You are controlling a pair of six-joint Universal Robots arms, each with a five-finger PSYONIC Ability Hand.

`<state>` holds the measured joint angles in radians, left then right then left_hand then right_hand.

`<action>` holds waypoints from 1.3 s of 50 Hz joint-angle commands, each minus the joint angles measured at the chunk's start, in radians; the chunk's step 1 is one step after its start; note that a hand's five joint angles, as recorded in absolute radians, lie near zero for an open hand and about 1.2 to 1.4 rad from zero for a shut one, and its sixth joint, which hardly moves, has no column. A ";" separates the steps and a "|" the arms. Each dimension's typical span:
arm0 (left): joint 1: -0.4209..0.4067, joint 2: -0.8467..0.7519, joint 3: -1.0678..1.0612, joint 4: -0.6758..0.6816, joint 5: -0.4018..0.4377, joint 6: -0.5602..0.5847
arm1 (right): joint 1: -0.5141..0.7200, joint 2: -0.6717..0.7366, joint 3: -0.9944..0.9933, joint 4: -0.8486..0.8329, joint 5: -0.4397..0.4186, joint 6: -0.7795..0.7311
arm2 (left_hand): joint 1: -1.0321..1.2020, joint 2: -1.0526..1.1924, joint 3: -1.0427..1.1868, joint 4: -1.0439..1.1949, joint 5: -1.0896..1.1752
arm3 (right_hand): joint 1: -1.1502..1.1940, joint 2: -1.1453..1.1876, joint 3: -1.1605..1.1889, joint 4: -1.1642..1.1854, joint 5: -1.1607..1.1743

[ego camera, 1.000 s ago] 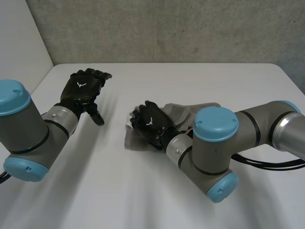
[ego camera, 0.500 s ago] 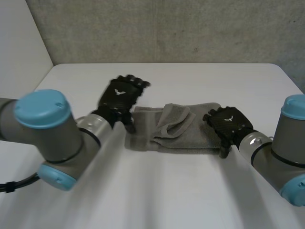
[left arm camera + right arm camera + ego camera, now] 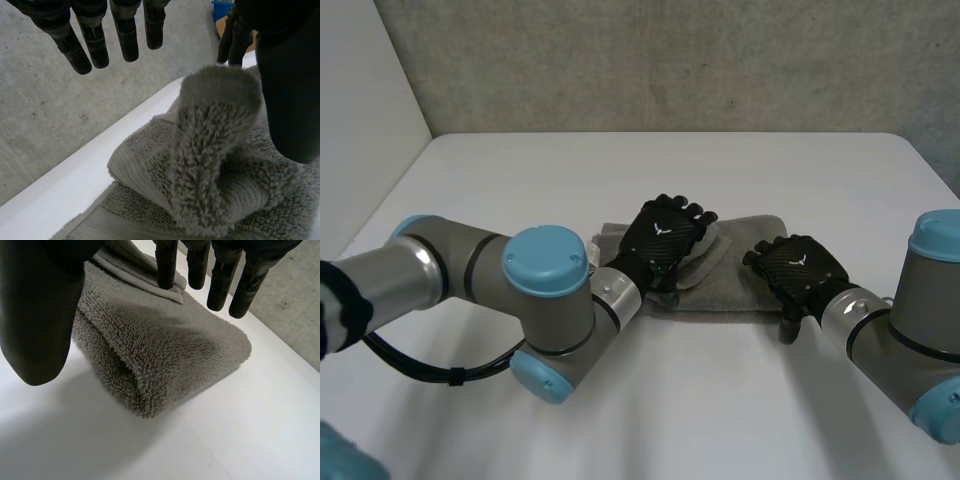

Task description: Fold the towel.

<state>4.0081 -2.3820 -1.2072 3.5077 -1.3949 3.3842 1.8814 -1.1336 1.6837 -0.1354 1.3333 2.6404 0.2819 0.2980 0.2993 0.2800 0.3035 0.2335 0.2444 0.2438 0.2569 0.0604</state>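
Note:
A grey towel (image 3: 735, 282) lies folded into a long strip in the middle of the white table (image 3: 520, 180). A rumpled flap (image 3: 215, 160) sticks up from its top layer. My left hand (image 3: 665, 240) hovers open over the towel's left half, with its straight fingers (image 3: 95, 42) above the flap and the thumb beside it. At the strip's right end my right hand (image 3: 798, 270) is open too. Its fingers (image 3: 220, 280) spread over the thick folded corner (image 3: 160, 350), and nothing is pinched between them and the thumb.
A grey concrete wall (image 3: 670, 60) stands behind the table's far edge. The left arm's elbow (image 3: 550, 310) reaches across the table in front of the towel's left end. Bare tabletop lies all round the towel.
My left arm has swung from the table's left side to over the towel. My right hand has left the towel's left part and now sits at its right end.

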 commanded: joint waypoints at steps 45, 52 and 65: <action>-0.009 0.150 -0.245 0.040 -0.487 -0.005 | -0.011 0.031 0.004 -0.090 0.014 -0.034 | 0.278 0.262 0.261 0.280 0.082 | 0.333 0.322 0.323 0.310 0.331; -0.007 0.158 -0.258 0.039 -0.487 -0.006 | -0.007 0.064 -0.006 -0.098 0.014 -0.031 | 0.266 0.250 0.249 0.268 0.070 | 0.415 0.404 0.405 0.392 0.414; 0.026 0.207 -0.261 0.036 -0.418 -0.011 | -0.010 0.114 -0.015 -0.109 0.017 -0.027 | 0.029 0.012 0.011 0.030 -0.168 | 0.770 0.759 0.760 0.747 0.769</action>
<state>4.0162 -2.1914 -1.4641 3.5447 -1.8656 3.3750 1.8724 -1.0251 1.6691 -0.2353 1.3490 2.6098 0.4754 0.4789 0.4670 0.4771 0.4529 0.7406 0.7396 0.7374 0.7375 0.5680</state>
